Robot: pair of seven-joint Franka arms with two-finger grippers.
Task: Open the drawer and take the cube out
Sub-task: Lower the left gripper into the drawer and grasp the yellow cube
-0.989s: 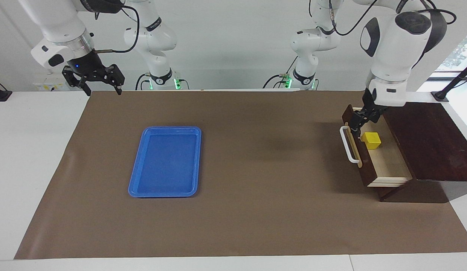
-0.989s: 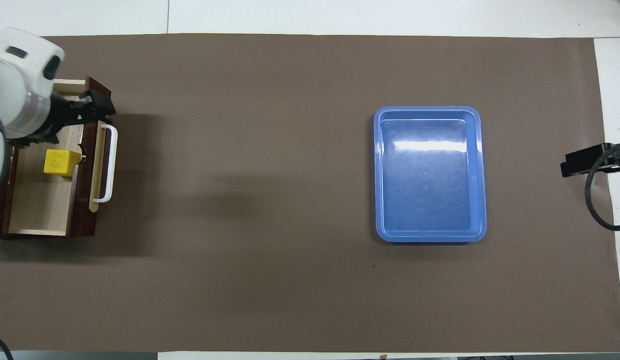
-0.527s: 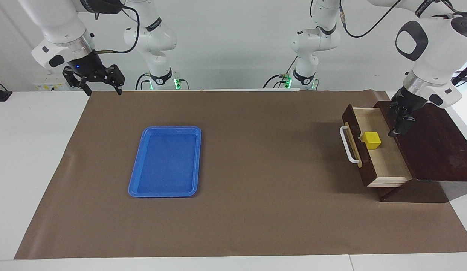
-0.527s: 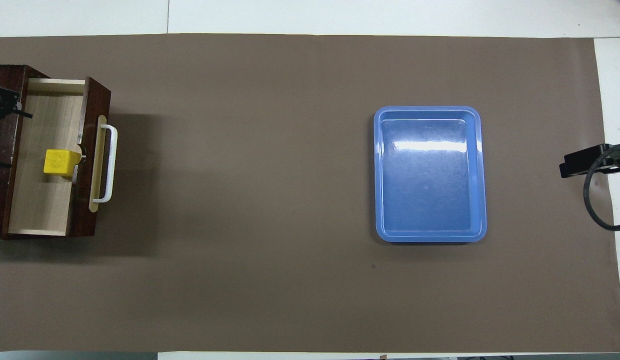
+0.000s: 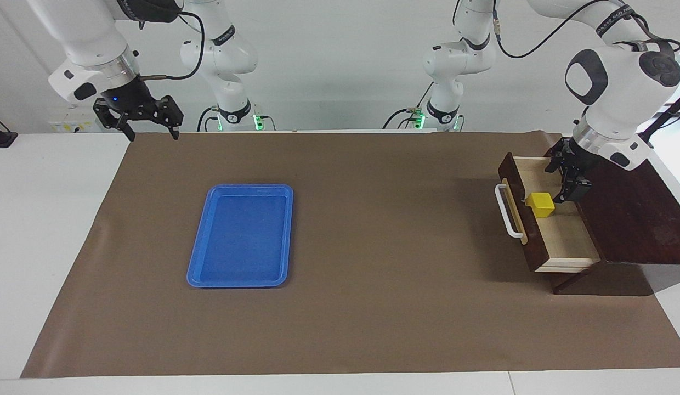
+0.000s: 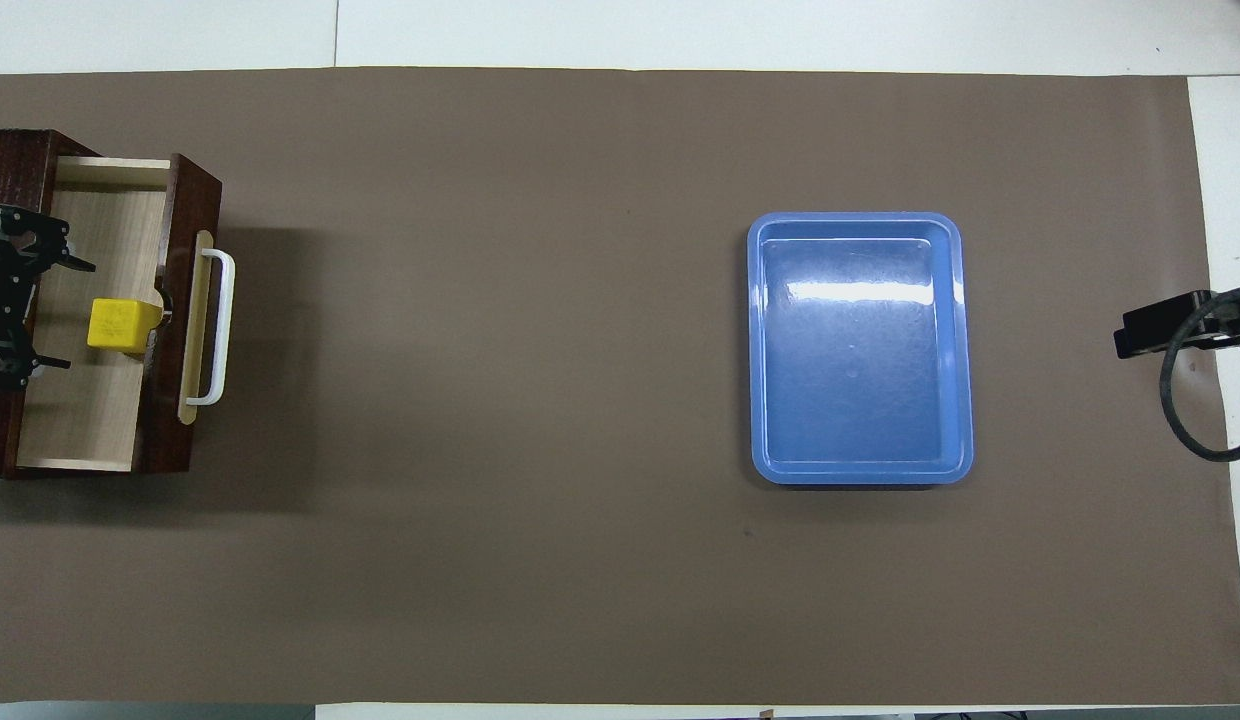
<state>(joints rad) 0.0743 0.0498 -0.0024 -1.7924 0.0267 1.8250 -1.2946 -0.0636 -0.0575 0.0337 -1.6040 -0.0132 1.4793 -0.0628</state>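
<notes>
In open drawer (image 5: 565, 236): cube (image 5: 539, 204), left fingers (image 5: 571, 189) beside.

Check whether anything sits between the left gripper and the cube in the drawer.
Nothing visible does. The drawer is pulled open, the cube lies uncovered by its front panel, and the open left gripper hangs over the drawer beside the cube.

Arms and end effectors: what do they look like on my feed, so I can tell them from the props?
Both arms are glossy white with rounded segments, dark joint caps and black cables looping along them. Left end effector and right end effector are black two-finger units below silver wrist rings. Green lights glow at the bases of the two other arms in the background.
</notes>
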